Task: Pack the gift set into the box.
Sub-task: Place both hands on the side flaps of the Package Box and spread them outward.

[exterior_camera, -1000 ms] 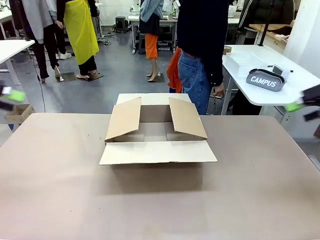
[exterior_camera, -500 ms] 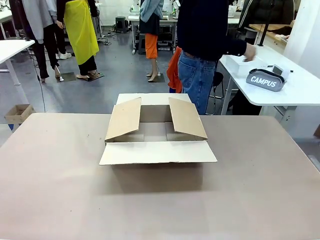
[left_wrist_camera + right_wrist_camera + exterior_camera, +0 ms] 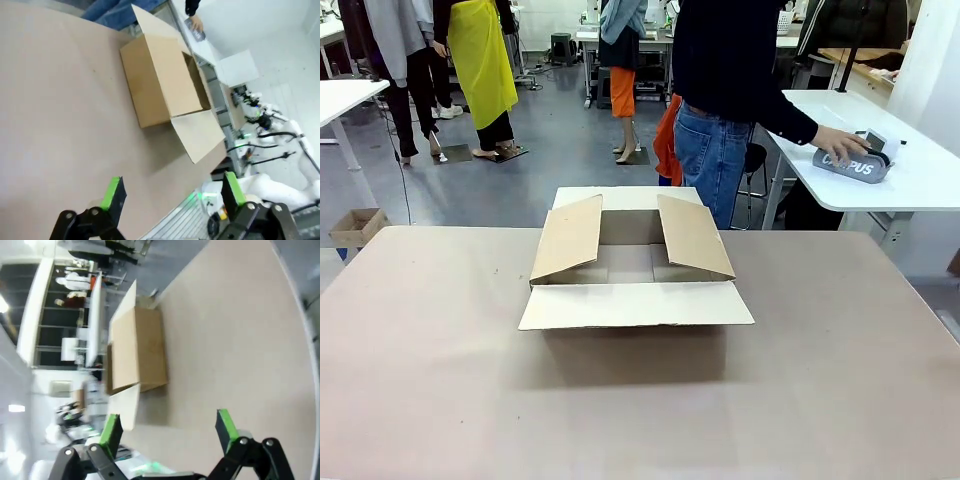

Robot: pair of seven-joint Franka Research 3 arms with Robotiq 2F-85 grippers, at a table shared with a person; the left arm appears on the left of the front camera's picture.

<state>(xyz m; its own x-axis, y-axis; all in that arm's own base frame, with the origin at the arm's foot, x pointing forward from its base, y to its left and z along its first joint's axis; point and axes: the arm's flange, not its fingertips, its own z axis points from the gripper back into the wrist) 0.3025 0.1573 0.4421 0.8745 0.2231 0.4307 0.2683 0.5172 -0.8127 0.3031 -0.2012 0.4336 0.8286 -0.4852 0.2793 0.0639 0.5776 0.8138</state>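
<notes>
The box (image 3: 632,265) stands in the middle of the table with its four flaps open and nothing visible inside. Of the gift set I see the grey white-lettered pouch (image 3: 855,166), lying on a white side table (image 3: 920,185) at the far right. A person in a dark top and jeans stands behind the box with a hand (image 3: 840,142) on the pouch. In the left wrist view my left gripper (image 3: 171,192) is open above the tabletop, well away from the box (image 3: 162,85). My right gripper (image 3: 168,427) is open too, apart from the box (image 3: 142,352).
Bare brown table (image 3: 820,380) lies around the box on all sides. Several mannequins stand on the floor far behind. A small brown carton (image 3: 355,226) sits on the floor at the far left.
Green fingertips at the left and right edges of the front view one second ago have gone out of the picture. The person's arm has reached right and the hand now rests on the pouch.
</notes>
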